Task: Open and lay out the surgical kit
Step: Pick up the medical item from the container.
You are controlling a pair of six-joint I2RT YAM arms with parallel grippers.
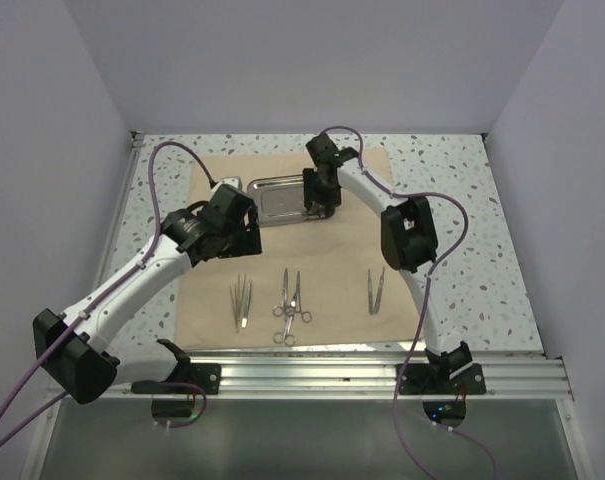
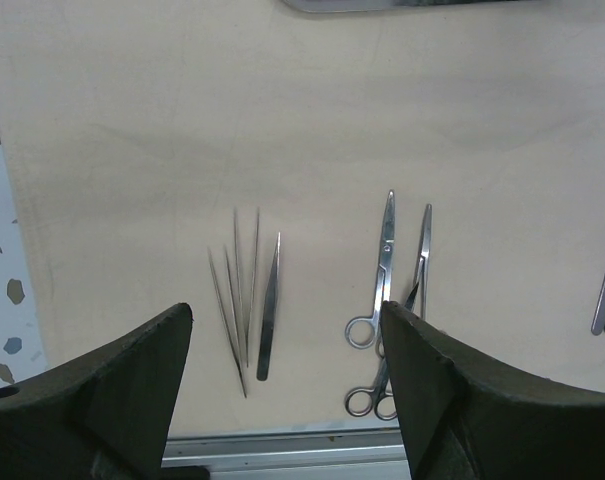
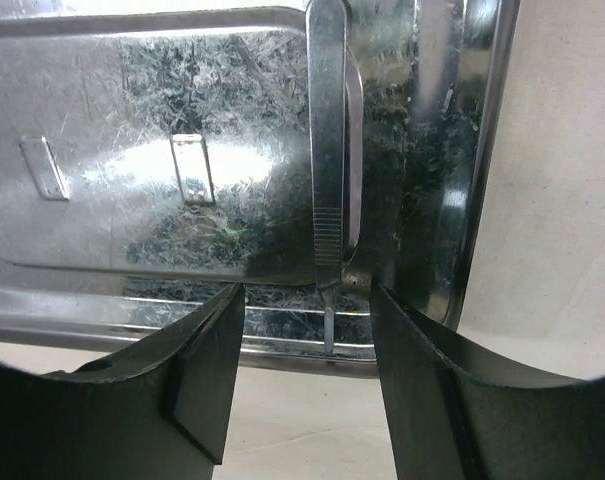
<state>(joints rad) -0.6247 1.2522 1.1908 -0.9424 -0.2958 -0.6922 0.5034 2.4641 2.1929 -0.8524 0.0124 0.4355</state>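
Beige cloth wrap (image 1: 332, 272) flat on speckled table (image 1: 482, 220), white walls (image 1: 302, 60)

Wide-spread tool (image 2: 287, 312), tweezers (image 2: 268, 320), ring-handled forceps (image 2: 385, 260), beige cloth (image 2: 282, 110)

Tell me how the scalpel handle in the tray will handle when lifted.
Probably slippery: the scalpel handle is polished steel lying in the shiny tray, so a grip may skid. Likely light and stiff lengthwise, being thin metal, with no arms to spring together if squeezed. Its ribbed patch probably gives the right gripper its best hold.
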